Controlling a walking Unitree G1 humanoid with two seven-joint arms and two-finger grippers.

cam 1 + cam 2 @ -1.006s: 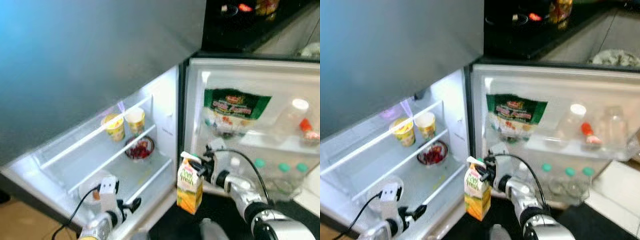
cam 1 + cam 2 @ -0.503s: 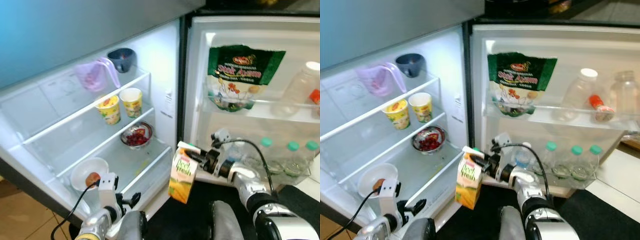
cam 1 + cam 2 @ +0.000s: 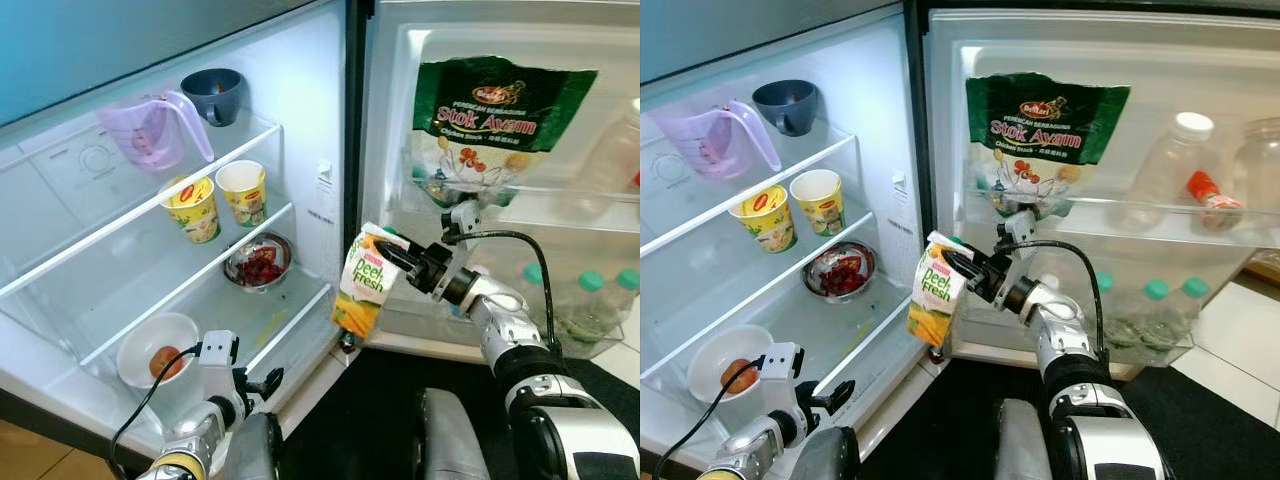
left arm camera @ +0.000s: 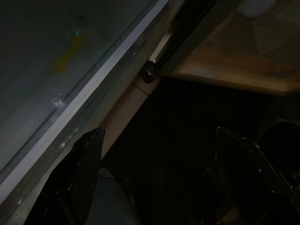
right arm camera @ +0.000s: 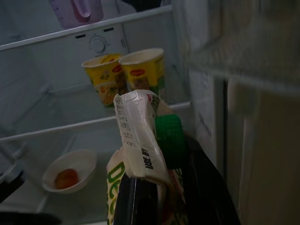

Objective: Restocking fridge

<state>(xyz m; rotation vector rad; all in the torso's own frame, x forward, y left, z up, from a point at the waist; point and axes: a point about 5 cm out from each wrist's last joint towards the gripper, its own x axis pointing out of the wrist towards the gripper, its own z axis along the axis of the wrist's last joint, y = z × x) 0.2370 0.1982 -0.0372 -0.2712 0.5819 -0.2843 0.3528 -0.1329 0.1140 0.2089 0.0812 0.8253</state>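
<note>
**Juice carton held only by its top, close to the fridge edge**

My right gripper (image 3: 400, 262) is closed on the folded top of the juice carton (image 3: 362, 290), just beside its green cap (image 5: 169, 140). The carton hangs tilted at the middle of the frame, in front of the gap between the open fridge body on the left and the door on the right. Its lower corner is near the front edge of the lower glass shelf (image 3: 285, 325).

I think the grip is the first risk. The fingers pinch only the thin paper ridge, so the weight of the carton could make it swing or slip out, and then it would fall on the dark floor below.

The second risk is a collision. If I push the carton to the left while it is tilted like this, its bottom could hit the shelf edge or the fridge wall and twist in my fingers. On the shelves behind stand a metal bowl (image 3: 257, 265) with red food and two yellow cups (image 3: 218, 203), so a rough placing could knock them.

The door shelf (image 3: 560, 195) with the big green bag (image 3: 490, 125) is just beside my arm, and the black cable (image 3: 500, 238) on my wrist could catch there.

My left gripper (image 3: 262, 385) hangs low at the bottom left, open and holding nothing, near the fridge base.
</note>
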